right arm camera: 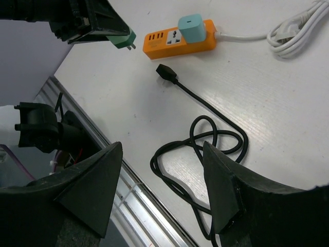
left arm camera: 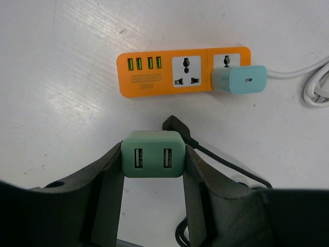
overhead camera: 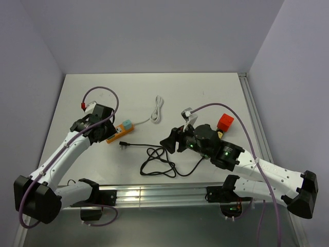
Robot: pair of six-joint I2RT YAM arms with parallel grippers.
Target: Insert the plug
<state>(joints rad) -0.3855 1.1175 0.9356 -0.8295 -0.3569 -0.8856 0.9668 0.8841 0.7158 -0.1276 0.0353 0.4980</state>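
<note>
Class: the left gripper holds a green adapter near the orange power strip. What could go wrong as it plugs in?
1. The free socket sits right beside the blue charger; the green adapter in the left gripper may bump it.
2. Nothing holds the orange power strip, and the right gripper hangs open above the black cable, so a push might slide the strip.
</note>
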